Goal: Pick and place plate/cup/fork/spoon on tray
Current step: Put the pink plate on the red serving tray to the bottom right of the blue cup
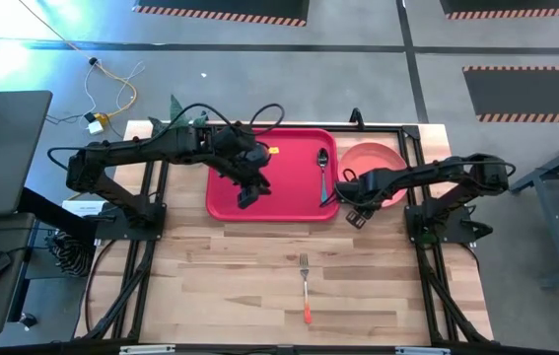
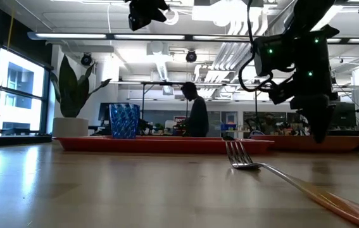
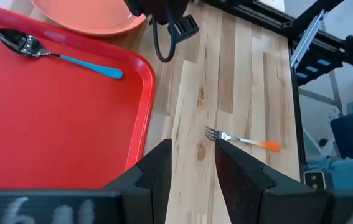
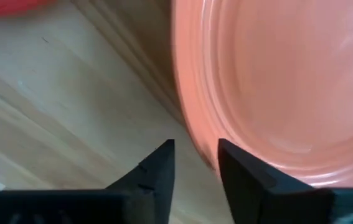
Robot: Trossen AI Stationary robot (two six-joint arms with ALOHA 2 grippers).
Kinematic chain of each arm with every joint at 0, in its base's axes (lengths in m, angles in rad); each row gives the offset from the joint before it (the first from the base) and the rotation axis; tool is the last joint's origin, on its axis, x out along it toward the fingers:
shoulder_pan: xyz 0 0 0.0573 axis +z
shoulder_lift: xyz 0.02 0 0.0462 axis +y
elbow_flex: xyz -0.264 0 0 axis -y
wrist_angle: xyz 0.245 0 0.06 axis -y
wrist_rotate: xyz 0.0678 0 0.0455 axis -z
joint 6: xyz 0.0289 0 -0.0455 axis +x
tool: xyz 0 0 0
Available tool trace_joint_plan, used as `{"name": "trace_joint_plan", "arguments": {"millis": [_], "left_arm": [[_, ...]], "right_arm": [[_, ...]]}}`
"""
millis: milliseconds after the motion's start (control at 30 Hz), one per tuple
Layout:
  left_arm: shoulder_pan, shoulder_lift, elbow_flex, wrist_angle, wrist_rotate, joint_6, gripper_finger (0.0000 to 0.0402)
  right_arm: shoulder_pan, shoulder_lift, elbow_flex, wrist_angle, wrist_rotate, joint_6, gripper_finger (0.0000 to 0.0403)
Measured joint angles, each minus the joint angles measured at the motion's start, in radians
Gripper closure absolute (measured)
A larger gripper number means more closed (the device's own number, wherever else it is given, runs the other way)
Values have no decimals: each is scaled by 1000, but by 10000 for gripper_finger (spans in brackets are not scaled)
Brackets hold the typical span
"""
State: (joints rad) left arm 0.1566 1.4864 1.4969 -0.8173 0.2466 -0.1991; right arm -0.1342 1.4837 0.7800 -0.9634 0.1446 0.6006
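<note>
The red tray lies at the table's far middle, with the teal-handled spoon lying flat by its right rim. In the low view the blue cup stands upright on the tray. The coral plate rests flat on the wood, right of the tray. My right gripper points down at the plate's near-left rim, open, its fingers either side of that rim. My left gripper hangs open and empty above the tray. The orange-handled fork lies on the near table. My right gripper comes from above, pointing down, one finger inside and one outside the plate's rim. I cannot tell whether either finger touches it. The plate lies flat on the table.
A white pot with a green plant stands at the table's far left corner. Bare wood stretches around the fork across the near half of the table. A person stands in the room beyond the table.
</note>
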Motion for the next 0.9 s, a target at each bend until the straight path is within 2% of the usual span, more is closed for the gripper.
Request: {"name": "trace_joint_plan", "arguments": {"millis": [200, 267, 467, 900], "left_arm": [[0, 0, 0, 8, -1, -9, 289], [0, 0, 0, 8, -9, -9, 289], [0, 0, 0, 8, -48, -11, 289], [0, 0, 0, 7, -49, -9, 289]], "right_arm": [[-4, 0, -5, 3, -6, 26, 380], [-3, 0, -4, 9, -7, 22, 394], [-4, 0, -4, -4, -7, 49, 394], [-3, 0, 12, -16, 0, 68, 401]]}}
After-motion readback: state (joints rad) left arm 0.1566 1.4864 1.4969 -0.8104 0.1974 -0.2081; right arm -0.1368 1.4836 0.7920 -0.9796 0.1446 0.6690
